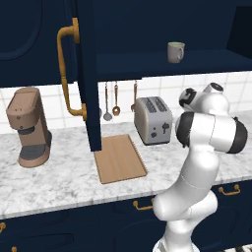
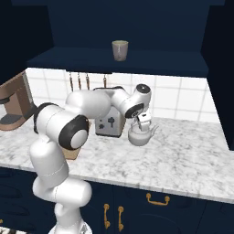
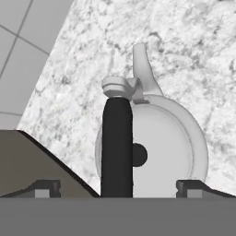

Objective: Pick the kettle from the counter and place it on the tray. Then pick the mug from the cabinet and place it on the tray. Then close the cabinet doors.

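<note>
The silvery kettle (image 2: 140, 136) stands on the marbled counter (image 2: 183, 151), just right of the toaster. My gripper (image 2: 143, 120) hangs directly over it, pointing down, open. In the hand view the kettle (image 3: 161, 143) lies close below, with its dark handle (image 3: 116, 147) running between my fingertips (image 3: 46, 188) and the gripper (image 3: 118, 188) touching nothing. The pale mug (image 1: 175, 51) stands on the shelf of the open cabinet (image 1: 162, 64). The wooden tray (image 1: 119, 158) lies flat on the counter, left of the toaster. A cabinet door (image 1: 87, 74) with a brass handle stands open above the tray's left end.
A boxy silver toaster (image 1: 153, 119) stands between tray and kettle. A brown coffee machine (image 1: 28, 127) is at the far left. Utensils (image 1: 115, 101) hang on the tiled wall. The open door's lower edge hangs low over the tray's left corner.
</note>
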Robot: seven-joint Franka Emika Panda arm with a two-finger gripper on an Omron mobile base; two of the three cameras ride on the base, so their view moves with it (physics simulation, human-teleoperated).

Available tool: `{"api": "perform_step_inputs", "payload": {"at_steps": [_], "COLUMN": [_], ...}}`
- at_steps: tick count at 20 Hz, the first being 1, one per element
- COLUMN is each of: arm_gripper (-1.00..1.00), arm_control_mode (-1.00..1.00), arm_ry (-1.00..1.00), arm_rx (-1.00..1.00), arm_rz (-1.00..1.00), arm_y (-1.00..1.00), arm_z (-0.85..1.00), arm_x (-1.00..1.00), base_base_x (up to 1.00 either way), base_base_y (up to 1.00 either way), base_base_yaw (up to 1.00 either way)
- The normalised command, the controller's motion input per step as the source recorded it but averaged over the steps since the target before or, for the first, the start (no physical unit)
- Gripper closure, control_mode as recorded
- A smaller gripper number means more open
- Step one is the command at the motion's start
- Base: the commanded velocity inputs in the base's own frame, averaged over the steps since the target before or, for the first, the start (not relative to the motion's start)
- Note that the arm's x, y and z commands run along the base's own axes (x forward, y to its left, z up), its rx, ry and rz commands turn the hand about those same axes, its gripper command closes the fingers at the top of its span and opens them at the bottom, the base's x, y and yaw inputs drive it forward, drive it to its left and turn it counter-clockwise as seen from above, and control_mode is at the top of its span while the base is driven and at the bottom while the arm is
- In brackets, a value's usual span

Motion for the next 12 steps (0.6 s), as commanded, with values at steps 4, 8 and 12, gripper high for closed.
{"api": "perform_step_inputs", "payload": {"at_steps": [4, 8, 12], "arm_gripper": [1.0, 1.0, 1.0], "arm_control_mode": [-1.0, -1.0, -1.0], "arm_ry": [0.02, 0.0, 0.0], "arm_rx": [0.0, 0.0, 0.0], "arm_rz": [0.0, 0.0, 0.0], "arm_y": [-0.01, 0.0, -0.02], "arm_z": [-0.23, -0.22, -0.19], "arm_x": [0.1, 0.0, -0.03], "base_base_x": [0.0, 0.0, 0.0], "base_base_y": [0.0, 0.0, 0.0], "base_base_yaw": [0.0, 0.0, 0.0]}}
